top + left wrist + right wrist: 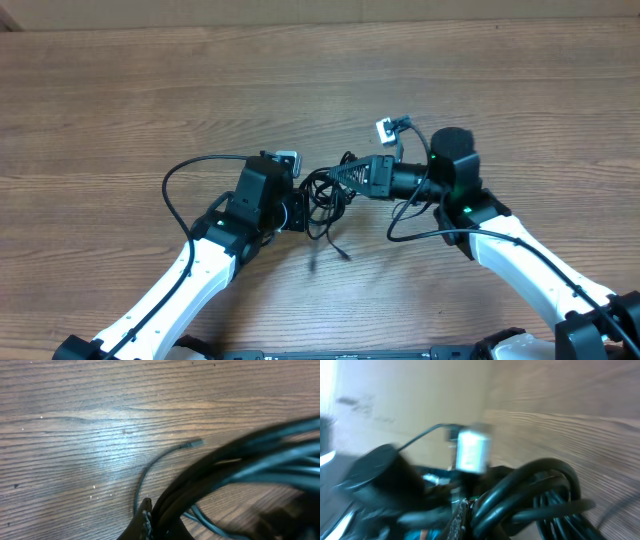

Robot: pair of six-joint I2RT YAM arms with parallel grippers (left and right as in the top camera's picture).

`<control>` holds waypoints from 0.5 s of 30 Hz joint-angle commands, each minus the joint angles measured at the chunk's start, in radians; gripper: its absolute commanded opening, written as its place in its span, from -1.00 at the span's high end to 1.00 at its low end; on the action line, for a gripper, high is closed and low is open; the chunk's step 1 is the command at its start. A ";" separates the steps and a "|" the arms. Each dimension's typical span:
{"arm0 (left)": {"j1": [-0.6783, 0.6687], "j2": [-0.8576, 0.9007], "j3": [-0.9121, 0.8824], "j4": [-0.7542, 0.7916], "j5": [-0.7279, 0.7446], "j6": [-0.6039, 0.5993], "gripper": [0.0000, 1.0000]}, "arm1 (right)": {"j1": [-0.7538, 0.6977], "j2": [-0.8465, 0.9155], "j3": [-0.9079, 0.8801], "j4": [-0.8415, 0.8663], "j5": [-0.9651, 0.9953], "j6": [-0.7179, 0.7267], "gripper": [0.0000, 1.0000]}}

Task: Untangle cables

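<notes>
**Desk:** Overhead view first. Where's the tangle?

**Me:** The cables are a small knotted coil about mid-tabletop, slightly toward the edge my arms reach from, between the two arms. One strand trails toward that edge, and its plug end is free, not held.

**Desk:** You've got it from both sides?

**Me:** Probably not. The left gripper has its jaws pinched fully shut on several cords at the coil's left side. On the left wrist view they run thick past the fingertip. The right gripper comes in from the opposite side, its jaws likewise closed tight, but most likely on nothing. I read that as a one-sided hold, with only the left arm keeping the coil.

**Desk:** Is it off the wood?

**Me:** I think so, from the shadow under the hanging strand, but I can't be sure.

**Desk:** What's in the way?

**Me:** Mostly my own hardware. The left arm's wire loops out toward the left edge, and the right arm's wire curls just beside the coil, so it is easy to mistake for a cord. The two sets of jaws are close together. The right wrist view is blurred and filled by loops and the other arm's white camera box, so I can't tell which strand crosses which.
</notes>
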 commanded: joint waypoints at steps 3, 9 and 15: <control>0.005 0.002 -0.003 -0.007 0.032 -0.026 0.91 | -0.048 -0.048 0.013 0.147 -0.199 0.082 0.92; -0.008 0.002 -0.003 0.026 0.204 0.061 0.92 | -0.087 -0.048 0.013 0.208 -0.129 0.207 0.92; -0.045 0.002 -0.003 0.046 0.299 0.095 0.92 | -0.134 -0.048 0.013 0.200 0.112 0.351 0.92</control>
